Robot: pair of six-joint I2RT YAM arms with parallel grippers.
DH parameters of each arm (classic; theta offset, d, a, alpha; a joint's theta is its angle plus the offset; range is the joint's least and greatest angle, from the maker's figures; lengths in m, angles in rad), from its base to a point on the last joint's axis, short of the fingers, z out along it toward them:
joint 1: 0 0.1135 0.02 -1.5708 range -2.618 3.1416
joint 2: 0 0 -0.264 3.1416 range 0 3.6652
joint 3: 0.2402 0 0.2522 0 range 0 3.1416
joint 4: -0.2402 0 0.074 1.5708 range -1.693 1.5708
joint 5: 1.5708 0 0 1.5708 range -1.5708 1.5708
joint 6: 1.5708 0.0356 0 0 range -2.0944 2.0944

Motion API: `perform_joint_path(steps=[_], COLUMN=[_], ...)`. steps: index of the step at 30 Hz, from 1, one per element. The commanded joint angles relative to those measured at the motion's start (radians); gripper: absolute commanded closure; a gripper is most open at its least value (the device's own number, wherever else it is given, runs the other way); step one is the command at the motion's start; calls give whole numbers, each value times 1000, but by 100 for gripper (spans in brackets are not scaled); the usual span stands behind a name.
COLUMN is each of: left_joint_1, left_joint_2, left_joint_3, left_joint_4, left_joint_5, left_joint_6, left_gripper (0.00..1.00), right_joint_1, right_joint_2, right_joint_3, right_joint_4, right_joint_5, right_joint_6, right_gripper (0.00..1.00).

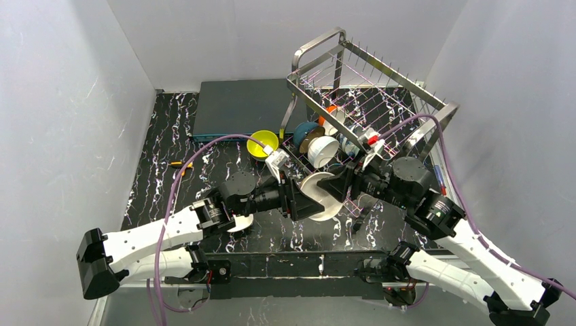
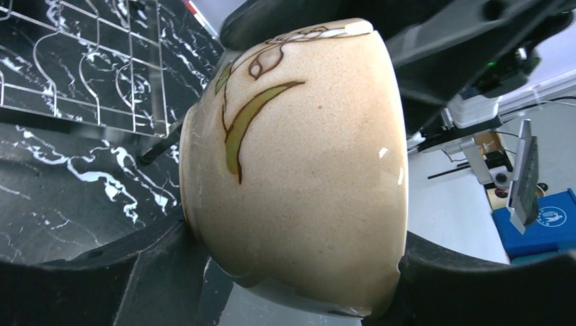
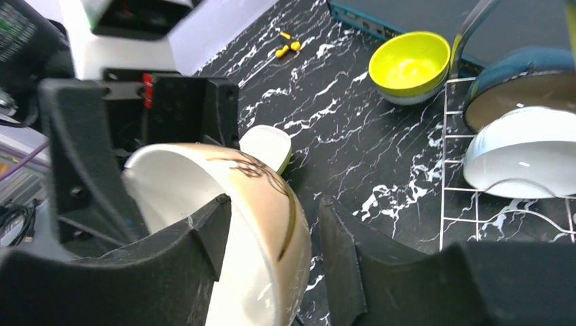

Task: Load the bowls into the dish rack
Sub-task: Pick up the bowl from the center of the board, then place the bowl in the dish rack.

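A tan-brown bowl (image 1: 319,195) with a leaf drawing hangs on its side between the two arms, just in front of the dish rack (image 1: 435,102). My left gripper (image 1: 306,200) is shut on it: in the left wrist view both fingers press the sides of this bowl (image 2: 306,170). My right gripper (image 3: 272,210) straddles the rim of the same bowl (image 3: 176,183), one finger inside, the other standing clear of the outer wall, so it is open. A white bowl (image 1: 322,151), a dark blue one (image 1: 304,130) and an orange one (image 1: 331,109) stand in the rack's lower tier.
A yellow-green bowl (image 1: 262,144) sits on the table left of the rack. A small pale bowl (image 1: 239,223) lies under the left arm. A flat dark box (image 1: 238,105) is at the back. A small yellow object (image 1: 178,164) lies at the left.
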Motion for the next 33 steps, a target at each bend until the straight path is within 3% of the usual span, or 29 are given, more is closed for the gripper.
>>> perform_joint_path(steps=[1,6,16,33], left_joint_1=[4,4,3,4], left_joint_2=[-41,-45,-8,340], left_joint_3=[-10,-27,-57,131], left_joint_4=[57,58,59,102], left_joint_5=[-29,-54,-118,-207], left_joint_6=[7,-4,39,394], left_gripper=[100,100,100,100], right_joint_1=[5,4,5,5], right_joint_2=[-37,-36,-45,-149], right_joint_3=[20,26,30,27], right_joint_4=[91,80,95,92], right_joint_5=[36,36,41,100], right_joint_6=[9,6,-7,-23], right_gripper=[37,29,2,1])
